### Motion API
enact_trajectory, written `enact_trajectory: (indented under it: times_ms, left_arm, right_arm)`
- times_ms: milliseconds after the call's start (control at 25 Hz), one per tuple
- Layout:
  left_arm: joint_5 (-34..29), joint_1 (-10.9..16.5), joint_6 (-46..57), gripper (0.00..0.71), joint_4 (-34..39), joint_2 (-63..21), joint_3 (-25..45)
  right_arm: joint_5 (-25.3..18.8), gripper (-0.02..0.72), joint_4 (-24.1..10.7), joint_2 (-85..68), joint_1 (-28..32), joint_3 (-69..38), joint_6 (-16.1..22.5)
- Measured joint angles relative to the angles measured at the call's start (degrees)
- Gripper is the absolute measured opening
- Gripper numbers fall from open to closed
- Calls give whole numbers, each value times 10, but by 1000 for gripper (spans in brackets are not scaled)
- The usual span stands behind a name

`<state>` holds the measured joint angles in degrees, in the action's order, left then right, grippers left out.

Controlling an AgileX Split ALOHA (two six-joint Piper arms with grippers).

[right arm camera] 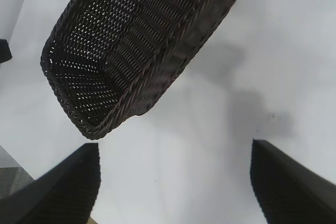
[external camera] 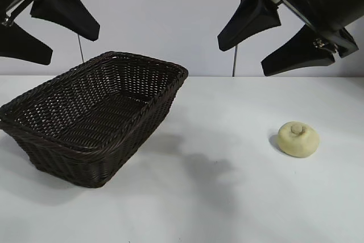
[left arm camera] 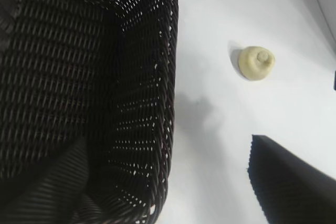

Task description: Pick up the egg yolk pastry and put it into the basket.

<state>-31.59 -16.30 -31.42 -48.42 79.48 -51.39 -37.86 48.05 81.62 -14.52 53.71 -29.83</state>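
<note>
1. The small round pale-yellow egg yolk pastry (external camera: 298, 139), with a raised knob at its centre, sits on the white surface (external camera: 227, 197) at the right, well apart from the basket.
2. The large rectangular dark brown woven wicker basket (external camera: 91, 123) stands at the left of the surface with nothing visible inside.
3. The left claw (external camera: 48, 32) hangs above the basket, its black fingers spread wide, grasping nothing.
4. The right claw (external camera: 267, 41) hangs high above the pastry, likewise released, fingers apart.
</note>
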Motion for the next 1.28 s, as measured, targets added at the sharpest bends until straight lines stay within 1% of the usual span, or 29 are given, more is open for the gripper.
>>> enact_trajectory:
  times_ms: [160, 280, 320, 400, 480, 680, 800, 880, 1080, 1280]
  left_arm:
    - [-6, 0, 32, 603, -1, 0, -3]
    - [-29, 0, 96, 603, 4, 0, -24]
    - [-37, 0, 134, 603, 15, 0, -31]
    - [-55, 0, 229, 603, 57, 0, -49]
    - [-70, 0, 328, 603, 125, 0, -64]
    - [-113, 0, 582, 603, 271, 0, -69]
    - [-123, 0, 691, 603, 327, 0, -69]
    - [-123, 0, 747, 603, 352, 0, -67]
    - [-119, 0, 844, 603, 384, 1, -34]
    - [-112, -4, 868, 603, 384, 31, -26]
  right_arm:
    - [0, 567, 0, 0, 0, 0, 0]
    - [0, 567, 0, 0, 0, 0, 0]
    - [0, 567, 0, 0, 0, 0, 0]
    - [0, 567, 0, 0, 0, 0, 0]
    - [0, 567, 0, 0, 0, 0, 0]
    - [0, 567, 0, 0, 0, 0, 0]
    - [-1, 567, 0, 0, 0, 0, 0]
    - [-1, 567, -1, 0, 0, 0, 0]
    - [-1, 567, 0, 0, 0, 0, 0]
    - [-1, 567, 0, 0, 0, 0, 0]
